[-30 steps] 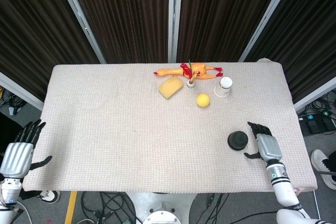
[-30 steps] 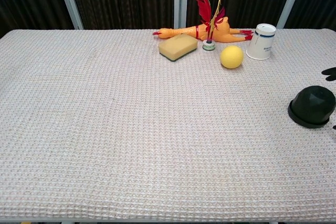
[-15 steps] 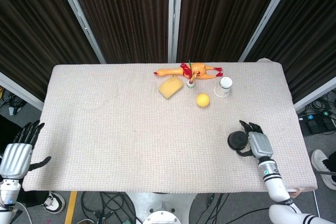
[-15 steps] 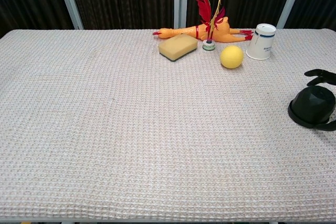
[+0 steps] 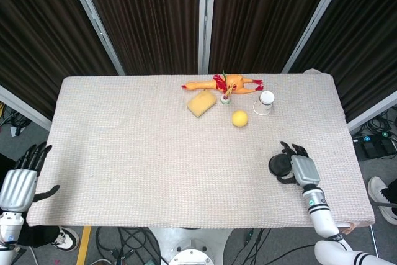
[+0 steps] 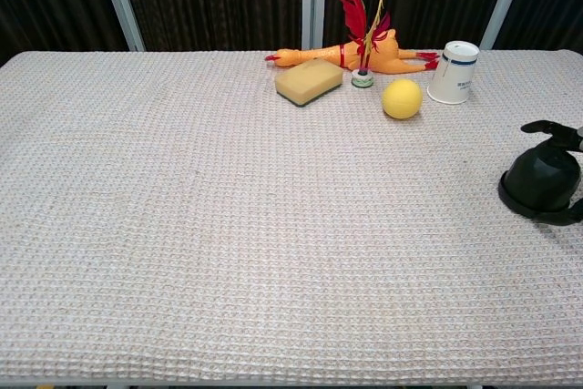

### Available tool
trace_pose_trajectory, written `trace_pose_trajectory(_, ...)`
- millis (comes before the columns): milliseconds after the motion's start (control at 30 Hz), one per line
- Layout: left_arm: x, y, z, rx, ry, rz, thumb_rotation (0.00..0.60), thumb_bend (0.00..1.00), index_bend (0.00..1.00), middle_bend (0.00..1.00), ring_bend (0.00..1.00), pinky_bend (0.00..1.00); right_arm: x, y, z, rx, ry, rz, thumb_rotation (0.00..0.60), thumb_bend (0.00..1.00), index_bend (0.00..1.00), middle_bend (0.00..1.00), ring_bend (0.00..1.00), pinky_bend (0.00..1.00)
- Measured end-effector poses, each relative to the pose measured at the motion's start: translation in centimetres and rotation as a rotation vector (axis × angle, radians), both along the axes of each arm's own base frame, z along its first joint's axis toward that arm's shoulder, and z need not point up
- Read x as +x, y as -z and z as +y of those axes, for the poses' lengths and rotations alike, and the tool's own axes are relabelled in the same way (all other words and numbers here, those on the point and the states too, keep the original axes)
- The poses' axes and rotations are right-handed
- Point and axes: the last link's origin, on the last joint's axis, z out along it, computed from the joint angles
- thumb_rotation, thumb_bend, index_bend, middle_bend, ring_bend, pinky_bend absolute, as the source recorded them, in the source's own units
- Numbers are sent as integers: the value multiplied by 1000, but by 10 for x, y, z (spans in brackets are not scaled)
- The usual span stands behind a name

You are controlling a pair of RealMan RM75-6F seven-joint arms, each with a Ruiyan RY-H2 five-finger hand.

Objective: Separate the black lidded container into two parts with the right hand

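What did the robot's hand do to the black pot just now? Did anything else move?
The right hand slid left across the table to the round black lidded container, and its fingers now curl around it. The container is still in one piece. The left hand, yellow ball, sponge, rubber chicken and white cup stayed put.

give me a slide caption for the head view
Right hand closing around the round black lidded container near the cloth-covered table's right edge; left hand idle off-table.
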Motion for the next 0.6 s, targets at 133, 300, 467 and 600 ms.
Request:
trace_pose_trajectory(133,0,0,-1,-3,-1,3,600,131,51,32,0,194,0,2,0,6,0,1,600,61,0,222,0,0)
trace_pose_trajectory(300,1,0,-2,-1,-1,4,600,132,51,32,0,194,0,2,0,8,0,0,600,65,0,235,0,0)
trace_pose_trajectory(467,2,0,-1,-3,2,4,600,131,51,32,0,194,2,0,0,-13,-9,-4,600,98,0,294,0,0)
trace_pose_trajectory(600,2,0,-1,-6,1,5,600,131,51,32,0,194,2,-1,0,-23,-12,-5,600,101,0,339,0,0)
